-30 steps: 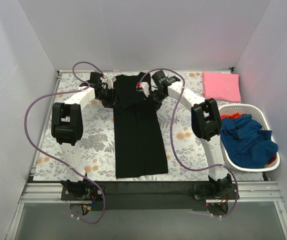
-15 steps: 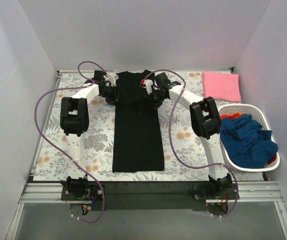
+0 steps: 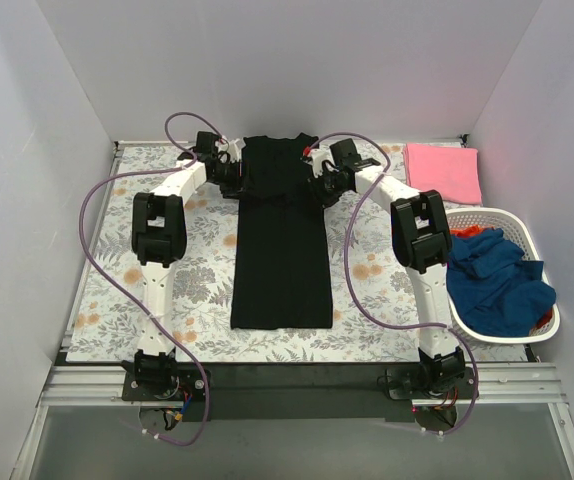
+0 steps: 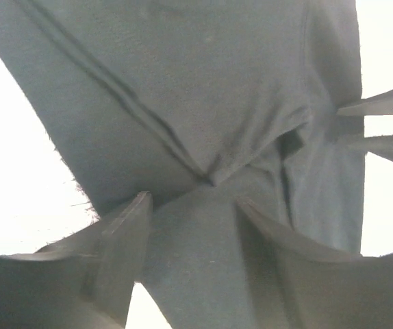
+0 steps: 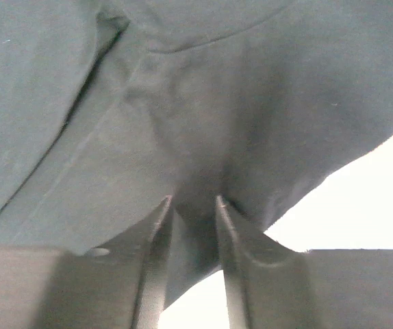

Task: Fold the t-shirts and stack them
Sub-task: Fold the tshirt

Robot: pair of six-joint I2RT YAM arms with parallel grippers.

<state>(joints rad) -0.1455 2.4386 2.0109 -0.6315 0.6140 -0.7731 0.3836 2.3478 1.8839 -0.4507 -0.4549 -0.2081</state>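
A black t-shirt (image 3: pixel 280 240), folded into a long narrow strip, lies down the middle of the floral table. My left gripper (image 3: pixel 235 172) is opening at its left edge and my right gripper (image 3: pixel 319 178) is opening at its right edge. In the left wrist view the jaws stand fairly wide with black cloth (image 4: pixel 196 123) between them. In the right wrist view the jaws are partly open over the black cloth (image 5: pixel 203 137). A folded pink t-shirt (image 3: pixel 443 170) lies at the far right.
A white basket (image 3: pixel 523 243) at the right edge holds crumpled blue (image 3: pixel 493 280) and orange garments. White walls close in the table at the back and both sides. The floral tablecloth (image 3: pixel 182 280) shows on both sides of the strip.
Both grippers have moved toward the back wall with the shirt's top end. The whole black strip has slid away from the front edge and lies straighter.
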